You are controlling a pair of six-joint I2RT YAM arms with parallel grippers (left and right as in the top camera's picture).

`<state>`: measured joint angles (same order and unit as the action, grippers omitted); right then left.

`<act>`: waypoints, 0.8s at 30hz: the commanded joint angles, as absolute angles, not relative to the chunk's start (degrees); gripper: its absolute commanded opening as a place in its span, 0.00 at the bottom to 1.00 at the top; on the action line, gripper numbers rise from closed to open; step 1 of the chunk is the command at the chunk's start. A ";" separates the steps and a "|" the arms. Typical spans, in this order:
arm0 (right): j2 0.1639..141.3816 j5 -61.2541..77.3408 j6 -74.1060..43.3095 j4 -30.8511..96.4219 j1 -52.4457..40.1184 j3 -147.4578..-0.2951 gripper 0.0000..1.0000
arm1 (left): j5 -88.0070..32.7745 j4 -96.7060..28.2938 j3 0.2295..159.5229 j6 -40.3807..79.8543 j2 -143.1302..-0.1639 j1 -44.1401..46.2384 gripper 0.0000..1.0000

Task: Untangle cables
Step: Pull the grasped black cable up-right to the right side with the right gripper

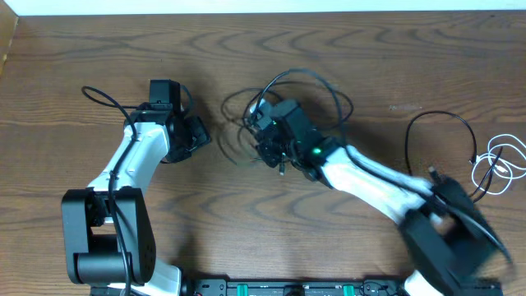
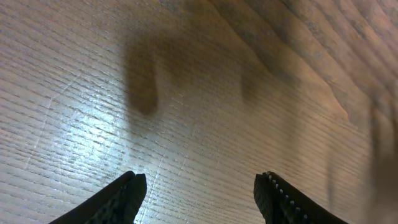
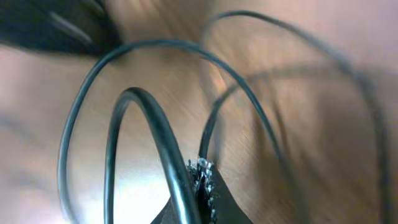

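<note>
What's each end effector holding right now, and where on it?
The right end effector pinches a black cable mid-loop; the left end effector is open, empty.

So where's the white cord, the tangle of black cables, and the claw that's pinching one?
white cord (image 1: 501, 164): overhead view, on its coiled loops at far right.
black cables (image 1: 296, 72): overhead view, on the tangle's top arc.
right gripper (image 3: 200, 171): right wrist view, between its fingertips, closed on one of the black cables.
</note>
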<state>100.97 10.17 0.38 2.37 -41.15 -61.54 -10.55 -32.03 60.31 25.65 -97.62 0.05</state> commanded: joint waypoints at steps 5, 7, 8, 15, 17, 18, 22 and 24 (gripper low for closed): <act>81.56 4.51 3.11 10.85 -41.08 -62.08 0.01 | -10.00 -31.99 59.79 25.19 -97.78 0.10 0.62; 79.18 -2.42 3.11 12.69 -40.38 -62.08 0.01 | -10.00 -31.99 59.79 25.23 -97.78 0.10 0.62; 78.39 -6.44 3.11 13.63 -39.75 -62.08 0.01 | -10.00 -31.99 59.79 25.41 -97.78 0.08 0.62; 77.95 -23.99 3.73 18.52 -32.45 -62.08 0.01 | -10.00 -31.97 59.79 25.41 -97.78 0.08 0.62; 78.46 -29.04 3.68 18.70 -29.17 -62.08 0.01 | -10.00 -31.94 59.79 25.41 -97.78 0.10 0.62; 78.65 -31.35 3.68 18.70 -27.35 -62.08 0.01 | -10.00 -31.90 59.79 25.41 -97.78 0.10 0.62; 79.20 -37.80 1.45 18.98 -19.64 -62.08 0.01 | -10.00 -31.81 59.79 25.65 -97.78 0.10 0.62; 79.20 -38.20 -1.56 20.05 -14.92 -62.08 0.01 | -10.00 -31.81 59.79 25.65 -97.78 0.10 0.62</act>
<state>79.02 -31.40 1.87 19.44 -18.65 -61.84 -10.52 -31.86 60.31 25.67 -97.62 0.05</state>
